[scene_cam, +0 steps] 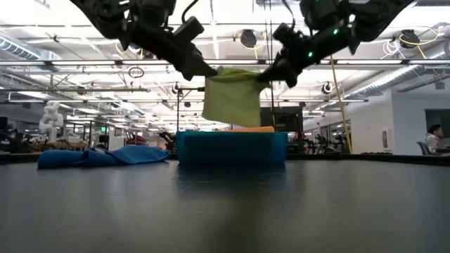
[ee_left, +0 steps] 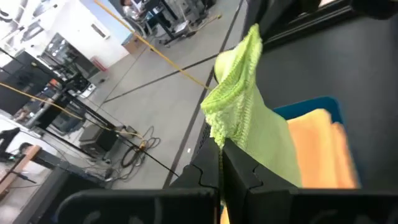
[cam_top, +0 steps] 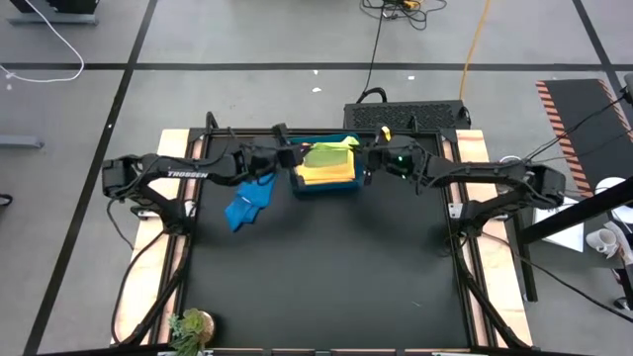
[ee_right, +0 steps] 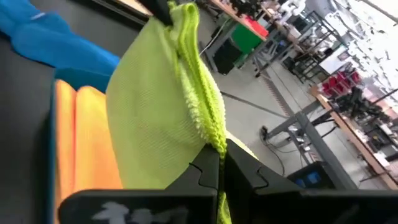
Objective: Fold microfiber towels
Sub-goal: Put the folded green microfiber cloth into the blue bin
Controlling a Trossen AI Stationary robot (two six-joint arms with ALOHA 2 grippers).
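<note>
Two grippers pinch one lime green towel (scene_cam: 232, 96) by its upper corners, the left gripper (scene_cam: 205, 70) and right gripper (scene_cam: 268, 76) each clamped tight on the cloth so that it hangs spread above the teal bin (scene_cam: 232, 147), likely lifted clear for folding. Orange towels (ee_right: 81, 143) remain inside the bin, and a blue towel (cam_top: 249, 203) lies crumpled on the black table (cam_top: 326, 267) beside it.

**Back edge crowded, front open**

The teal bin (cam_top: 323, 185) and the blue towel (cam_top: 248, 205) beside it occupy the back of the worktop (cam_top: 326, 277). The green towel (scene_cam: 233, 97) hangs stretched above the bin, blocking passage there. The front stays open.
</note>
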